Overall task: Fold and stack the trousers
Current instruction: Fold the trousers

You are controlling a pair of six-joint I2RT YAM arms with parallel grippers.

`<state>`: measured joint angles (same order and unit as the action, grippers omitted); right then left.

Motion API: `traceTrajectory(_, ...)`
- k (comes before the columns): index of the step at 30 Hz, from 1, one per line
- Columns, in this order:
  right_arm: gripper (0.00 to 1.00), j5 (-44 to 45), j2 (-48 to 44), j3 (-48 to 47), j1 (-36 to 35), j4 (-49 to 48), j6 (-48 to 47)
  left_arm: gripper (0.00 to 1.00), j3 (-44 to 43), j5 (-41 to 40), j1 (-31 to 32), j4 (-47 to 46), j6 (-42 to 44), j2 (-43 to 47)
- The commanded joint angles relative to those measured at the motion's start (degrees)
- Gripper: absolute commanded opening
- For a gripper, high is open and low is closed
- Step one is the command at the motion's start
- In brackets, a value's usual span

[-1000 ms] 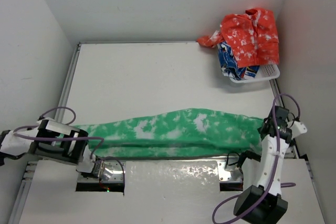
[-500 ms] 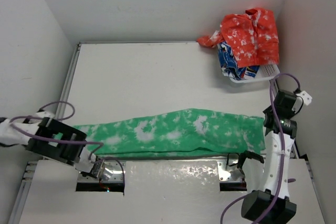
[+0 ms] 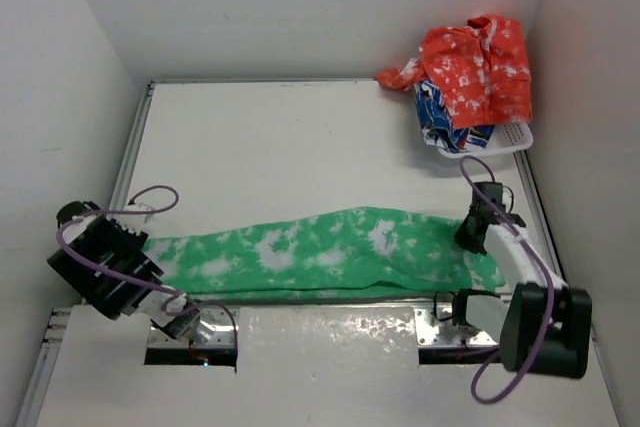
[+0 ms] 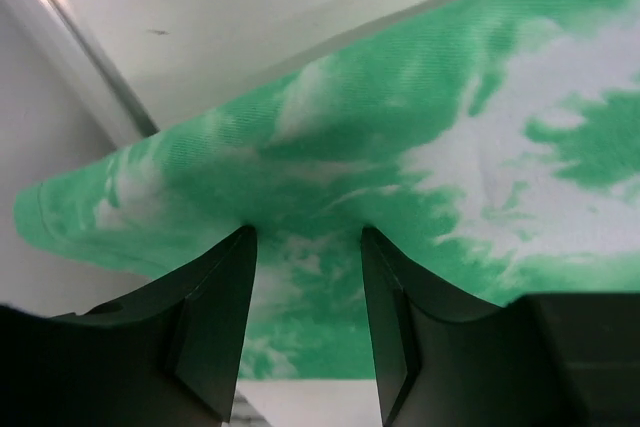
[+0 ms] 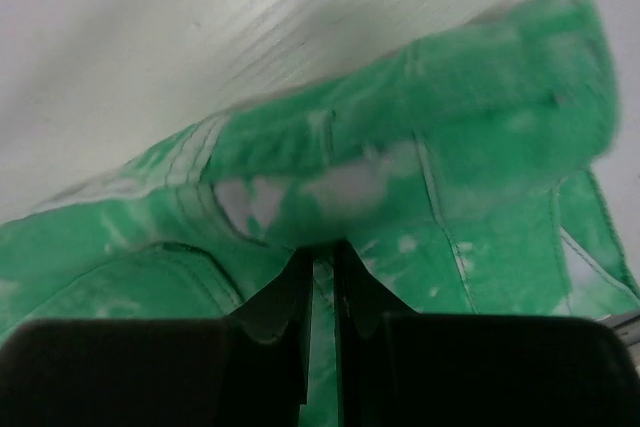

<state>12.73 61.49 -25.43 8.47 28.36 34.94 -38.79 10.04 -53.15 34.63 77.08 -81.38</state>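
Lying flat on the white desk, the trousers stretch as one long green band blotched with white, their length running from left to right across it. The band is narrow at its left end and widens toward its right end.

The left arm sits at the left end of the trousers. In its wrist view the left jaws are spread, the two dark fingers standing well apart just above the cloth. Green fabric shows in the gap between them, and nothing is pinched. The hemmed tip of the cloth lies just to the left of those fingers.

The right arm reaches over the right end of the trousers, with its dark head down on the cloth there. In its wrist view the right jaws are pressed nearly together, the fingers leaving only a thin slit. They are pinching a raised ridge of the trousers where a white blotch sits beside stitched seams. That view is somewhat blurred.

Beyond the right end of the trousers, and well apart from them, stands a white basket. An orange-red garment with white specks is heaped over it, and a blue-patterned cloth is tucked under that
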Motion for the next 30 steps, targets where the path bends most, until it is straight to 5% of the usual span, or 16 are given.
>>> traceTrajectory(1,0.11,-2.6,6.8,0.0,-0.3,-7.0,0.7,0.44,4.0,-7.3,6.6,-15.3,-11.2,-2.9)
traceTrajectory(5,0.11,-1.3,19.2,-6.0,0.1,-13.3,0.2,0.44,3.7,-9.8,14.8,-22.5,-20.2,-7.5)
traceTrajectory(14,0.1,-0.2,34.3,-25.6,3.0,-13.7,2.4,0.42,-23.4,-12.0,29.3,-20.3,-36.3,-23.5)
traceTrajectory(18,0.11,-2.3,35.6,-27.6,3.0,-14.2,-0.3,0.43,-31.0,-8.6,29.1,-9.1,-38.7,-23.7)
traceTrajectory(24,0.17,-6.8,32.3,-27.7,3.0,-15.2,-9.4,0.47,-39.3,3.6,18.3,2.6,-49.6,-20.3)
traceTrajectory(30,0.19,-9.6,26.8,-27.8,3.0,-13.6,-12.2,0.48,-46.3,6.7,13.4,8.2,-59.7,-29.3)
